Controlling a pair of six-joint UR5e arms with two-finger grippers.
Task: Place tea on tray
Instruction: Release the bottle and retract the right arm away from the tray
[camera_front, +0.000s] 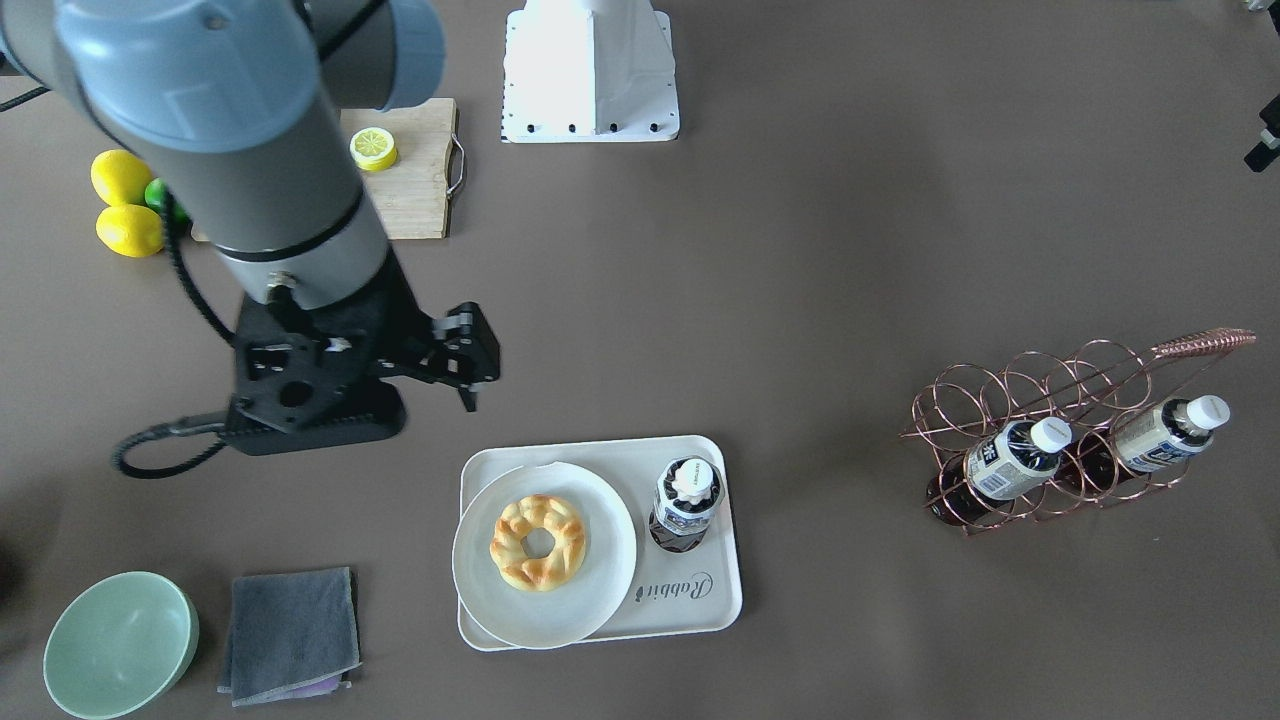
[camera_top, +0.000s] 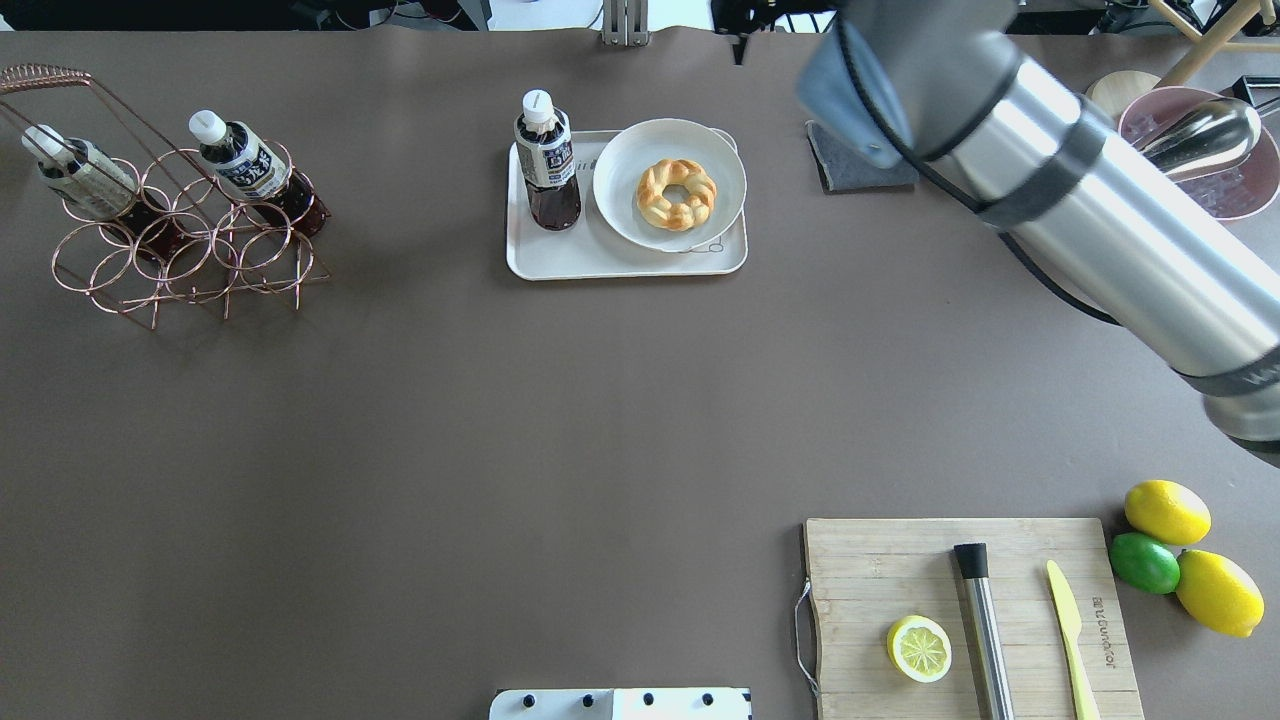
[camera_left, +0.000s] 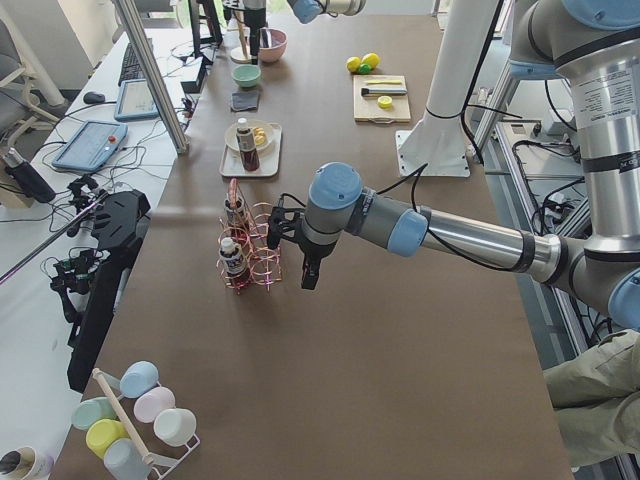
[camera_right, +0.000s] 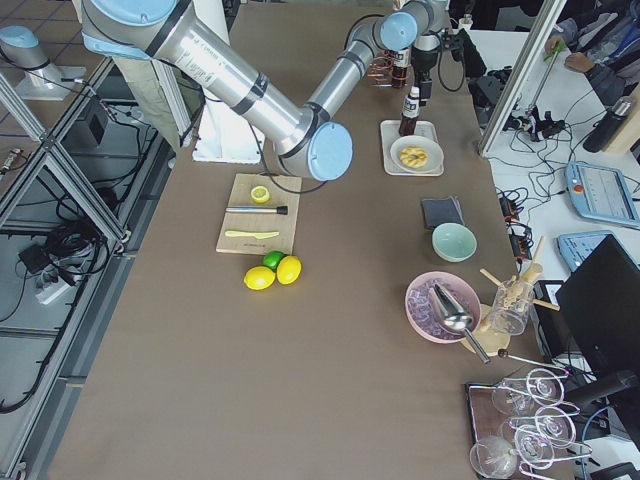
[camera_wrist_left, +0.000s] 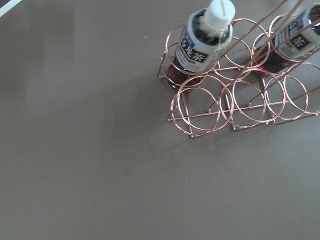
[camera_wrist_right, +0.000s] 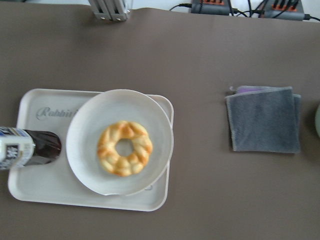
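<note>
Brown tabletop: tea (camera_front: 686, 500) is standing free on tray (camera_front: 725, 560), task apparently done; right gripper (camera_front: 468, 392) is hovering apart, spread unclear; left gripper (camera_left: 305, 274) is likewise apart, spread wide.

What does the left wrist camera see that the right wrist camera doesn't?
Left wrist only: a copper wire rack holding two racked bottles. Right wrist only: the white tray carrying the tea and a plate with a ring-shaped pastry, plus a grey cloth lying off the tray. Both: the brown table and bottled tea.
</note>
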